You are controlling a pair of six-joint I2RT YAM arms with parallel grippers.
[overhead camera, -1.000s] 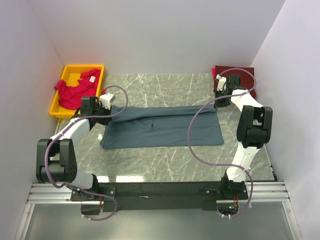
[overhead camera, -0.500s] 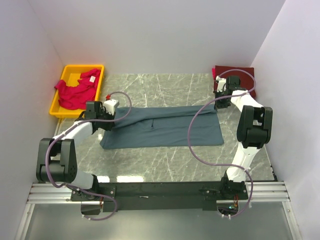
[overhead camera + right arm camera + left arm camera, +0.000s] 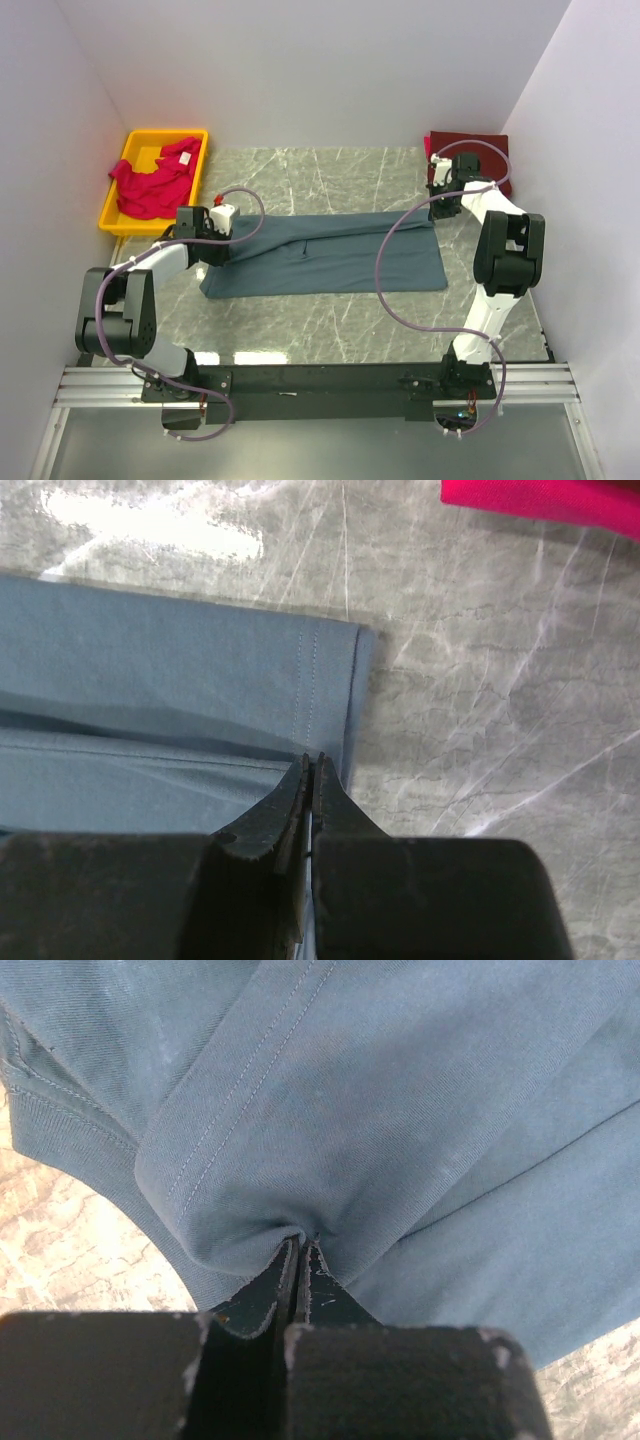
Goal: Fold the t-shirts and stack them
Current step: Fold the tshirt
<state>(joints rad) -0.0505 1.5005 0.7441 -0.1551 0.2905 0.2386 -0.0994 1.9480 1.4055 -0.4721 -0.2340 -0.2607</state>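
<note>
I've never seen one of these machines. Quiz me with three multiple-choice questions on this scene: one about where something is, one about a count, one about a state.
1. Where is the pinkish-red shirt?
A) in the yellow bin
B) spread out mid-table
C) draped over the right arm

2. How many shirts are in view?
A) two
B) three
C) five

3. What is the left tool doing?
A) gaping open in the air
B) shut on the blue-grey shirt
C) gripping the bin's rim

Answers:
1 A: the overhead view shows it heaped in the bin at the far left.
2 B: pinkish-red, blue-grey, and a maroon shirt in the far right corner.
3 B: its wrist view shows cloth puckered between closed fingers.
</note>
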